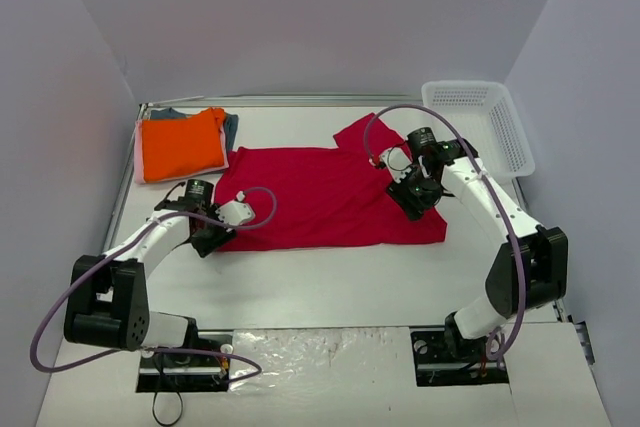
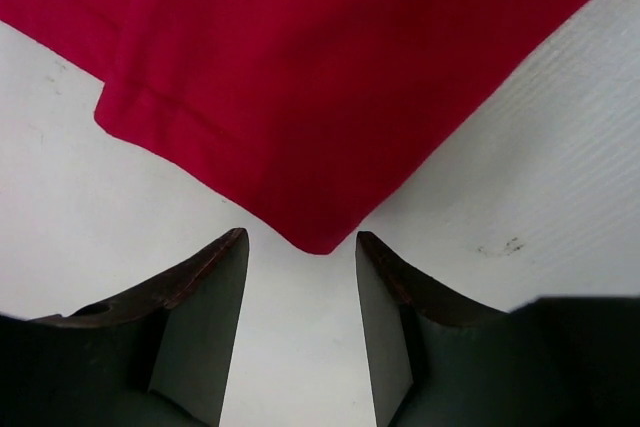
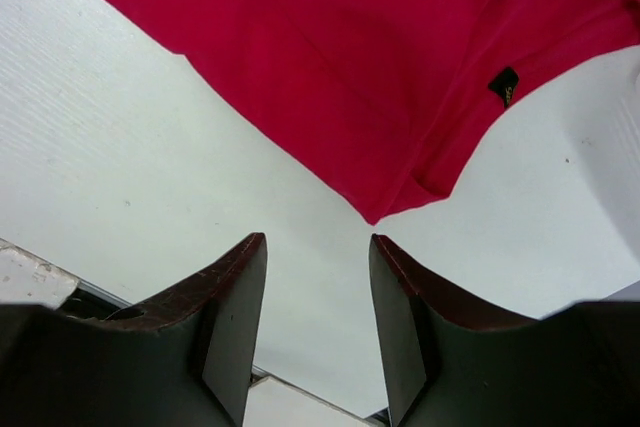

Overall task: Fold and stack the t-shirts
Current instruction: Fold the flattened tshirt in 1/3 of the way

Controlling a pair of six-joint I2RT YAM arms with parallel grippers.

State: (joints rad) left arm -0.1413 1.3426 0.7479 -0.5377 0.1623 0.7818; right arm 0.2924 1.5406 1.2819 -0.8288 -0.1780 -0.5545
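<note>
A large crimson-red t-shirt (image 1: 325, 197) lies spread flat mid-table. My left gripper (image 1: 212, 239) is open at its near-left corner. In the left wrist view that corner (image 2: 320, 237) points into the gap between my open fingers (image 2: 300, 247) without touching them. My right gripper (image 1: 416, 201) is open over the shirt's right side. In the right wrist view a red corner (image 3: 378, 209) lies just ahead of the open fingers (image 3: 318, 247). A folded orange shirt (image 1: 182, 143) lies at the back left on a pale pink one (image 1: 140, 161), with a grey-blue one (image 1: 231, 128) behind.
A white mesh basket (image 1: 482, 123) stands at the back right, near the right arm. A metal rail (image 1: 290, 100) runs along the table's far edge. A small black tag (image 3: 503, 85) shows on the red cloth in the right wrist view.
</note>
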